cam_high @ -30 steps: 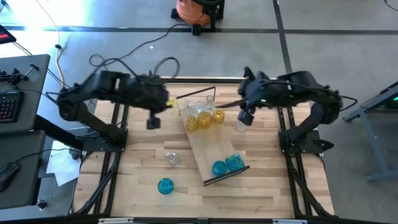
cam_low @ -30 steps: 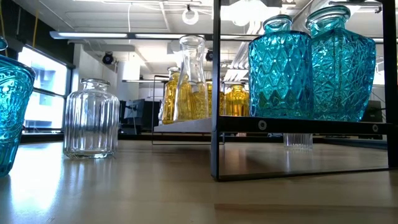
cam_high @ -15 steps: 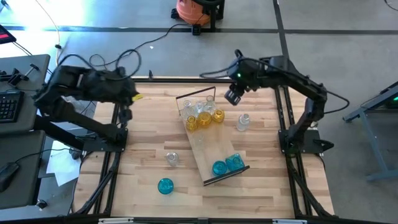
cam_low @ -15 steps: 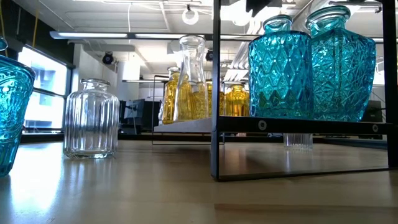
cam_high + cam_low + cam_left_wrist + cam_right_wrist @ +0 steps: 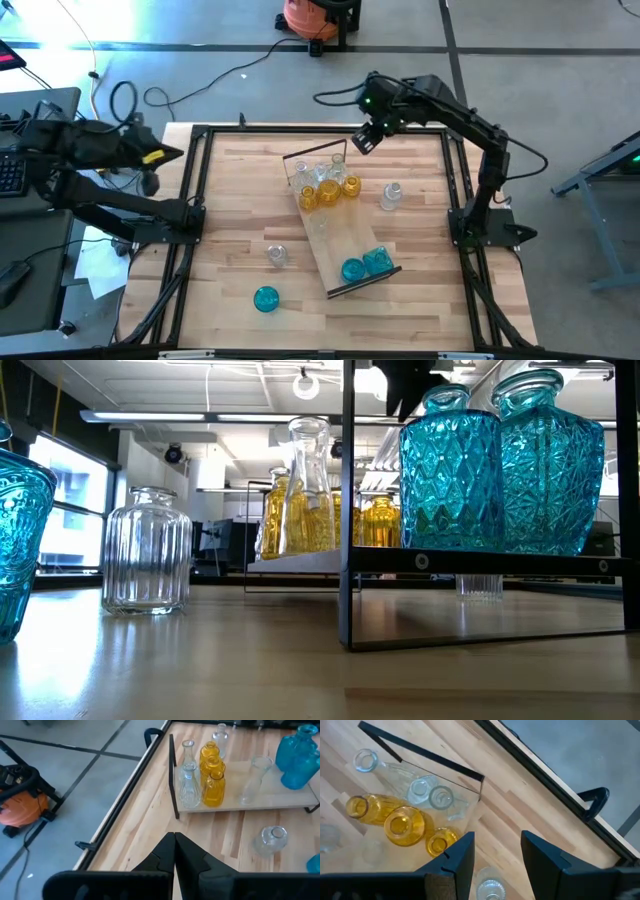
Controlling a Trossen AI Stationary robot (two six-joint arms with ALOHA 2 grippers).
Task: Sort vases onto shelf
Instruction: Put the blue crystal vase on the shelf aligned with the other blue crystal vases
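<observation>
The shelf (image 5: pixel 330 235) lies slantwise on the table. At its far end stand three amber vases (image 5: pixel 330 190) and three clear vases (image 5: pixel 318 170); at its near end stand two blue vases (image 5: pixel 364 265). A clear vase (image 5: pixel 390 195), a second clear one (image 5: pixel 276 255) and a blue one (image 5: pixel 265 298) stand on the tabletop. My right gripper (image 5: pixel 365 138) hangs open above the table's far part, beside the shelf's far end (image 5: pixel 420 757), touching nothing. My left gripper (image 5: pixel 149 183) is shut and empty, beyond the table's left edge.
A dark metal frame (image 5: pixel 195 200) runs around the tabletop. The shelf's upright dark end frame (image 5: pixel 347 500) stands near the low camera. Bare wood (image 5: pixel 240 170) lies left of the shelf. Beyond the far edge are cables and an orange vacuum (image 5: pixel 312 15).
My left gripper has drawn back from beside the shelf toward the table's left edge and past it, staying shut. My right gripper has moved from over the lone clear vase toward the far edge, staying open. No vase has moved.
</observation>
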